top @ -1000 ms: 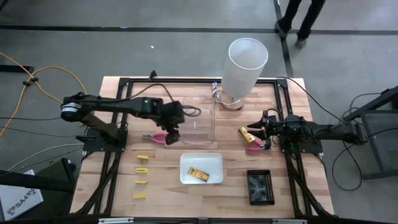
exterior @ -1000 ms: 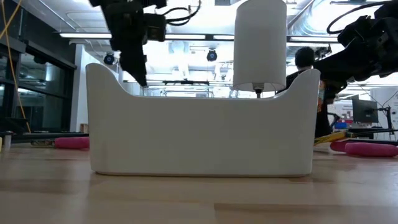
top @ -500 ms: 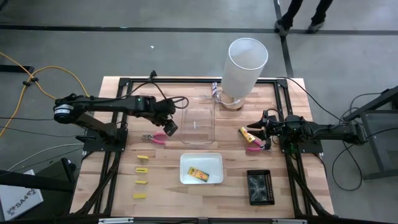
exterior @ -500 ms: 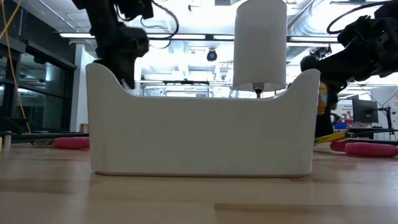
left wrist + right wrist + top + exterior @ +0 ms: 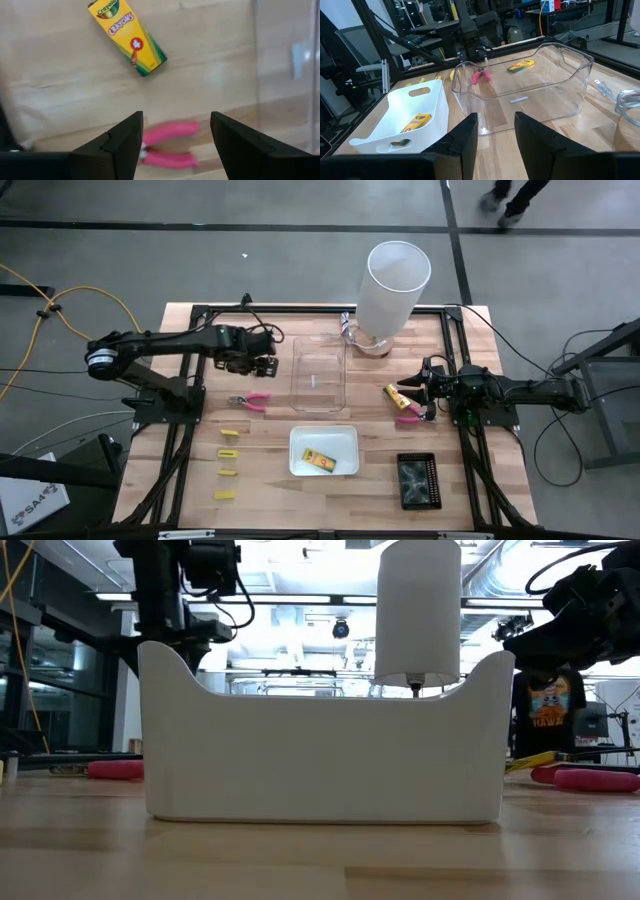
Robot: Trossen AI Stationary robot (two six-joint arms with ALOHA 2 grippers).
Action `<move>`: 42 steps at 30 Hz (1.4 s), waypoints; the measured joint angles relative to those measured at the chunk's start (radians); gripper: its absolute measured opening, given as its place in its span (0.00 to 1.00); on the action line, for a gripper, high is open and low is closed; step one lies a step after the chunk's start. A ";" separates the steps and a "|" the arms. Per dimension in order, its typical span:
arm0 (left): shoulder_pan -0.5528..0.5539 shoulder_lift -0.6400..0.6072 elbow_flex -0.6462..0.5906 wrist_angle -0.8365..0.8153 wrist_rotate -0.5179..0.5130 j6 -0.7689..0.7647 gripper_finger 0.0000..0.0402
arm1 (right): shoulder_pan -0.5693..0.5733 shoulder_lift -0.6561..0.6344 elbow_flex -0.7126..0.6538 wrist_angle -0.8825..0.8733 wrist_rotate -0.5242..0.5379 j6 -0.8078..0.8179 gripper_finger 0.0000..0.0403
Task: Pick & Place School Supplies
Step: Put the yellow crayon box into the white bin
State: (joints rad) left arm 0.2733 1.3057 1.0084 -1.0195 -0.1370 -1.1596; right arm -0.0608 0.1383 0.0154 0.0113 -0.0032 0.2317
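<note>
My left gripper (image 5: 263, 367) (image 5: 175, 131) hangs open, pointing down, above the table left of the clear tray (image 5: 320, 378). Below it lie a yellow crayon packet (image 5: 127, 35) and pink-handled pliers (image 5: 250, 402) (image 5: 167, 150), both flat on the wood. The arm hides that packet in the high view. Several small yellow blocks (image 5: 229, 452) lie in a row near the left edge. The white tray (image 5: 345, 438) holds another crayon packet (image 5: 320, 462). My right gripper (image 5: 427, 391) (image 5: 495, 132) rests open at the right, beside a third packet (image 5: 397, 393) and a second pair of pink pliers (image 5: 408, 417).
A tall white cylinder (image 5: 395, 285) stands at the back centre, next to a cable. A black tray (image 5: 417, 480) lies at the front right. In the low view the white tray's wall (image 5: 320, 755) fills the foreground. A person (image 5: 545, 705) stands behind the table.
My left gripper has gone from beside the clear tray's left wall toward the table's far and left edges, away from the pink pliers, and its wrist has rolled. It stays open. The person at the back has walked to the right.
</note>
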 joint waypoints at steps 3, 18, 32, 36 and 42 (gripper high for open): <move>0.000 0.014 0.000 0.027 0.000 -0.080 0.56 | 0.000 0.000 0.000 0.000 0.000 0.000 0.30; 0.014 0.140 0.000 0.090 0.001 -0.602 0.56 | 0.000 0.000 0.000 0.000 0.000 0.000 0.30; 0.014 0.179 0.000 0.213 0.001 -0.794 0.56 | 0.000 0.000 0.000 0.000 0.000 0.000 0.30; 0.014 0.179 0.000 0.213 0.001 -0.795 0.56 | 0.000 0.000 0.000 0.000 0.000 0.000 0.30; 0.014 0.179 0.000 0.213 0.001 -0.805 0.56 | 0.000 0.000 0.000 0.000 0.000 0.000 0.30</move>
State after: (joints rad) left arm 0.2871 1.4849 1.0084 -0.8062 -0.1360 -1.9644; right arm -0.0611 0.1385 0.0154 0.0113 -0.0032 0.2316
